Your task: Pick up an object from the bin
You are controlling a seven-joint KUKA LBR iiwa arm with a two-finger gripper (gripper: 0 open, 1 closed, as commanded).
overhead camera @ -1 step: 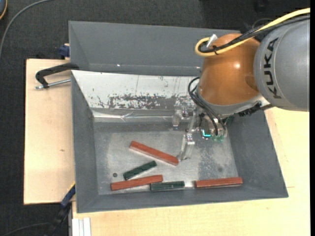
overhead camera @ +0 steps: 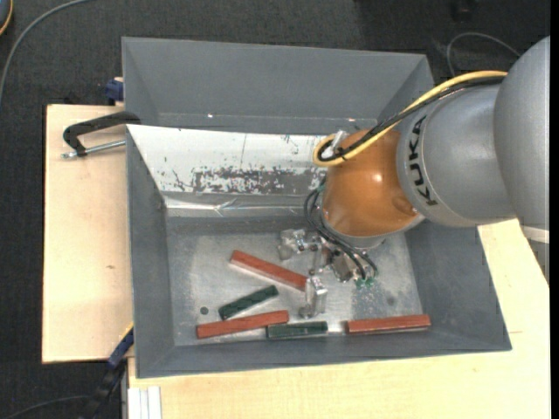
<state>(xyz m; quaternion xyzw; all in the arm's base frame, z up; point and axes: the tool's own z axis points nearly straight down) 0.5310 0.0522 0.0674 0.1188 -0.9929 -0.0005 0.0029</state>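
Camera view: the metal gripper [overhead camera: 313, 293] sits at the right end of the slanted, flat red-brown bar [overhead camera: 266, 271]. Whether its grip is open or closed cannot be told.

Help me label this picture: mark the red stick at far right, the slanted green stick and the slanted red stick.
Red stick at far right [overhead camera: 388, 324], camera view, its middle.
Slanted green stick [overhead camera: 247, 304], camera view, its middle.
Slanted red stick [overhead camera: 262, 270], camera view, its middle.

The grey metal bin [overhead camera: 188, 260] carried five bars: a slanted red bar [overhead camera: 266, 271] mid-floor, a dark green bar [overhead camera: 247, 303] beside it, and along the near wall a left red bar [overhead camera: 242, 325], a short green bar [overhead camera: 297, 329] and a right red bar [overhead camera: 388, 324].
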